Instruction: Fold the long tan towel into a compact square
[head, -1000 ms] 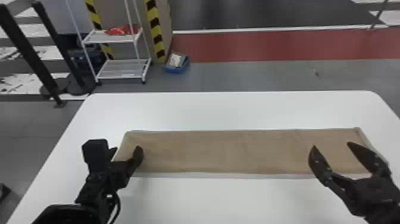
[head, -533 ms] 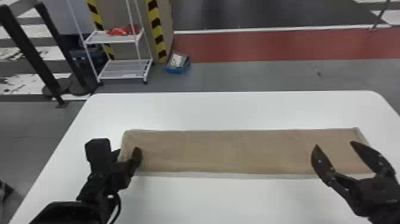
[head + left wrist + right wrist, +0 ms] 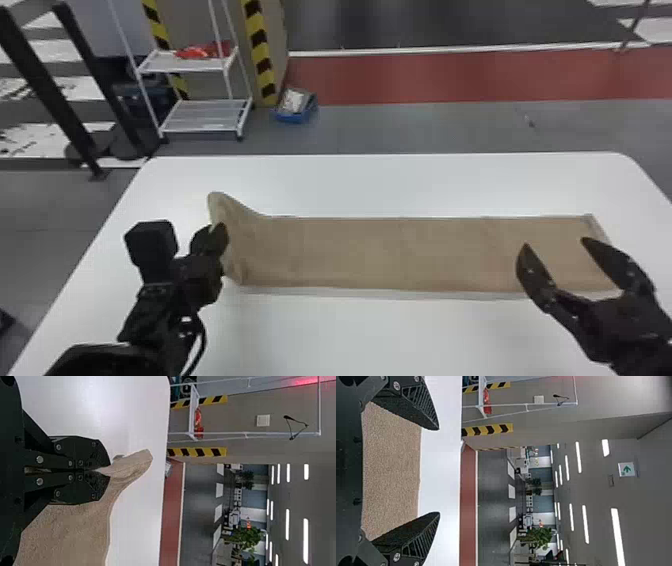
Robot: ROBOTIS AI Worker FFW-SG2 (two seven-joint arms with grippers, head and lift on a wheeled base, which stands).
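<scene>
The towel point(image 3: 375, 252) lies long and flat on the table point(image 3: 400, 335), except at its nine o'clock end, which stands up in a curl where my left gripper point(image 3: 107, 471) has it pinched. My right gripper point(image 3: 555, 242) is wide and empty near the towel's four o'clock. I'd call this the start of the first fold; next I should carry that raised end over toward three o'clock, keeping the long edges lined up.
</scene>
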